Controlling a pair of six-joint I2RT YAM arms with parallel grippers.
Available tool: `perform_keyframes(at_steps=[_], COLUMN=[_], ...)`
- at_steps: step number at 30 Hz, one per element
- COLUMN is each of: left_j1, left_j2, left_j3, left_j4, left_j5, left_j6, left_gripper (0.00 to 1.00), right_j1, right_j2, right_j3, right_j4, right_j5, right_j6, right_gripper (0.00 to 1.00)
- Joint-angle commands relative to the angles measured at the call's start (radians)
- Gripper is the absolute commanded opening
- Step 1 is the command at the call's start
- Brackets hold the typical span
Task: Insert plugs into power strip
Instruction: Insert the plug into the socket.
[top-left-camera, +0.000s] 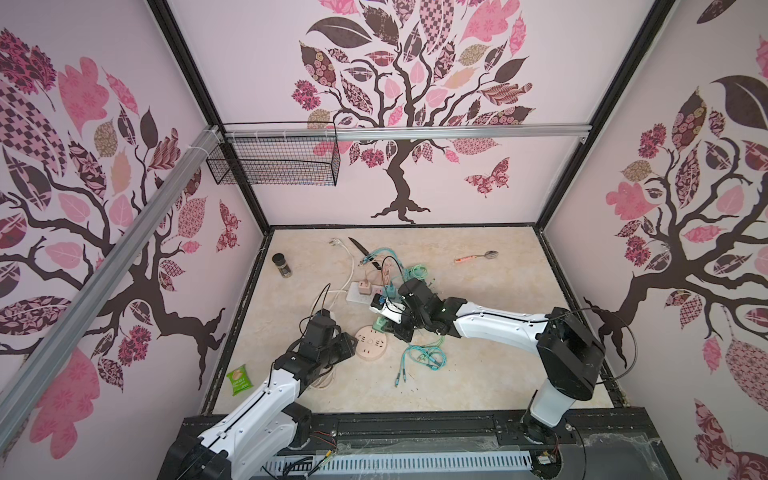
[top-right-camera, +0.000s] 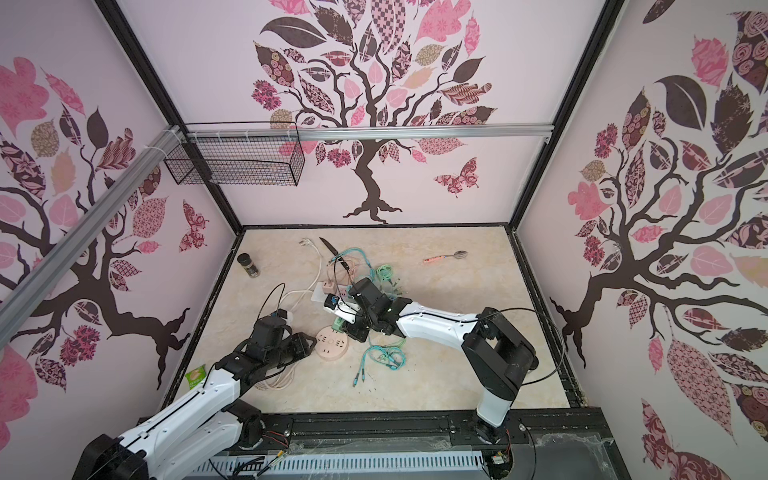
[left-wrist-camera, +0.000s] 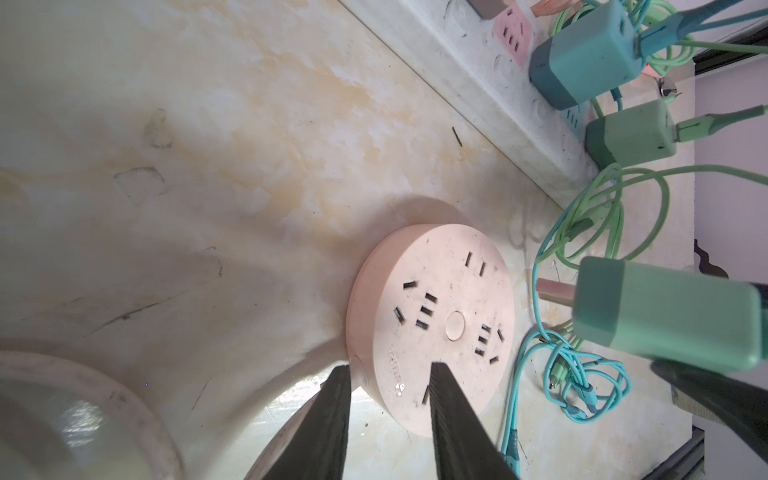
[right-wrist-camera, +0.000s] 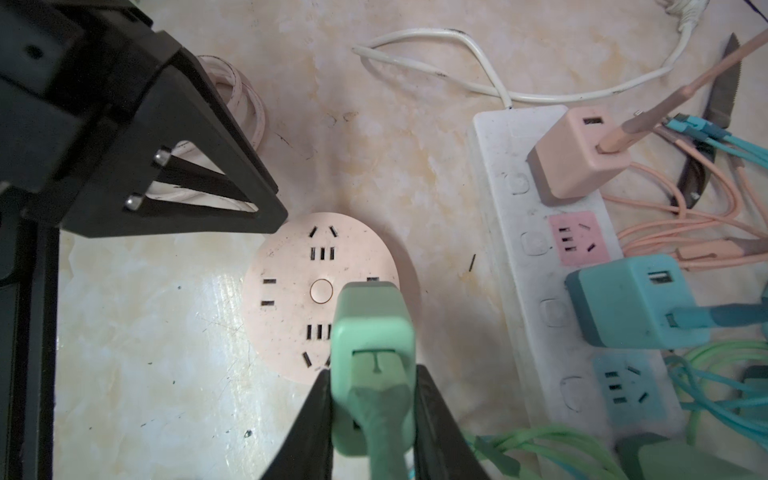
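- The left arm's fingers reach low over the front-left part of the tabletop. They stand slightly apart and straddle the rim of a round peach-pink socket disc. Whether they pinch that rim or only bracket it, I cannot tell.
- The disc lies flat, left of the tabletop's middle and toward the front edge, with nothing plugged into it.
- The right arm's fingers are clamped on both sides of a mint green boxy charger adapter. It hangs above the disc's right part, its cable trailing back between them, and its prongs are in view.
- The long white power strip lies about mid-tabletop, just beyond the disc and apart from it.
- A peach-pink boxy adapter sits at the strip's cord end and a teal boxy adapter further along. A second mint green adapter sits past that.
- The pink socket face and the blue socket face are free.
- The step in hand looks like carrying the held adapter to a socket. It hangs over the disc, not the strip.
- If the strip is the target, the next move is to shift across to the pink or blue face and square the prongs to the slots. The press must go straight down, since the seated neighbours leave little room on either side.
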Motion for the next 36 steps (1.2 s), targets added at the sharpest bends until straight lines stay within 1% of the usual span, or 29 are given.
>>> perform_keyframes(at_steps=[1, 12, 18, 26, 36], left_j1=[0.006, 0.006, 0.008, 0.007, 0.009], left_j2=[0.009, 0.052, 0.075, 0.080, 0.076], left_j3=[-0.028, -0.046, -0.049, -0.051, -0.054], left_j4=[0.042, 0.079, 0.090, 0.091, 0.090], left_j5=[0.014, 0.020, 0.023, 0.020, 0.017], left_j6=[0.004, 0.013, 0.018, 0.024, 0.028], left_gripper=[0.35, 0.34, 0.31, 0.28, 0.27], right_j1=[0.009, 0.024, 0.030, 0.037, 0.048], right_j2=[0.051, 0.124, 0.147, 0.176, 0.206], right_j3=[0.054, 0.114, 0.140, 0.179, 0.236], right_j4=[-0.036, -0.085, -0.106, -0.152, -0.218], right_j5=[0.014, 0.020, 0.034, 0.071, 0.115], right_j6=[-0.032, -0.078, -0.097, -0.122, -0.122], right_gripper=[0.08, 0.08, 0.07, 0.07, 0.07])
